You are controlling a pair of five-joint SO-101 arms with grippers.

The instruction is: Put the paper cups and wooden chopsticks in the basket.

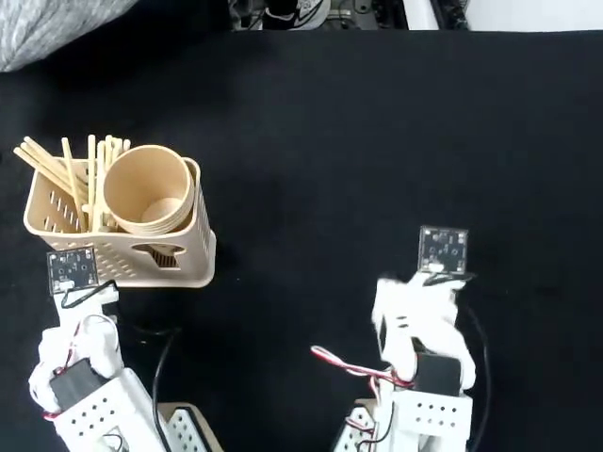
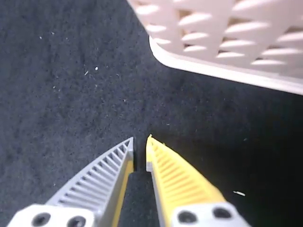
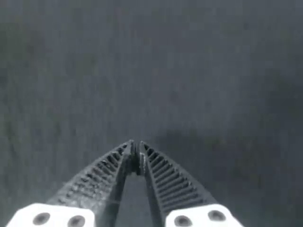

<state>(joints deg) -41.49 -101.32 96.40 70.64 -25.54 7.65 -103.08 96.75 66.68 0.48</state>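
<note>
Beige slatted plastic makes up the basket [image 1: 141, 259], which stands at the left side of the table in the high view, and both kinds of task item are already inside it. A nested stack of paper cups [image 1: 148, 188] sits mouth-up in the basket's right part, its rim rising above the basket wall. The wooden chopsticks [image 1: 68, 174] stand bundled in the left part, just beside the cups, leaning so that their upper ends fan out past the far-left rim. The basket rests on a black cloth [image 1: 358, 141] that covers the whole tabletop. The left arm [image 1: 80, 381] is just in front of the basket, with a square camera circuit board on it overlapping the basket's near-left corner as seen from above. The left gripper [image 2: 140, 140] points down at the cloth near the basket's corner [image 2: 222, 42]; its grey finger [image 2: 106, 172] and yellow finger [image 2: 177, 177] are nearly together at the tips with nothing between them. The right arm [image 1: 424, 344] is well apart from the basket, at the near-right of the table, and the right gripper [image 3: 136, 143] hangs over bare cloth with its dark ribbed fingers [image 3: 165, 179] pressed together, holding nothing. Grey fabric [image 1: 47, 24] lies at the far-left corner
</note>
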